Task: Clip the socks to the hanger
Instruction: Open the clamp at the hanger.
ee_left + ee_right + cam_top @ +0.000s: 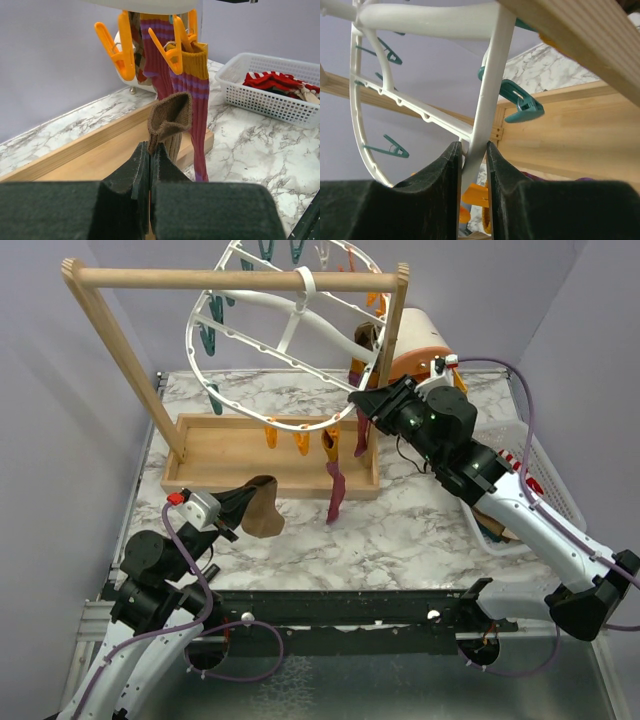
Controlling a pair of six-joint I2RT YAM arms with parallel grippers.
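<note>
Left gripper clamped tight on brown sock, open cuff pointing away from jaws, held low in front of wooden rack. Hanger hooked on rack's top bar. Striped maroon sock already pegged at lower rim, free orange clip beside it. Right gripper straddles white hanger rim, jaws narrow, near touching; firm clamp cannot tell. Step judged: turning hanger for brown sock. Next move calls for releasing rim and turning hanger further, brown sock held still.
</note>
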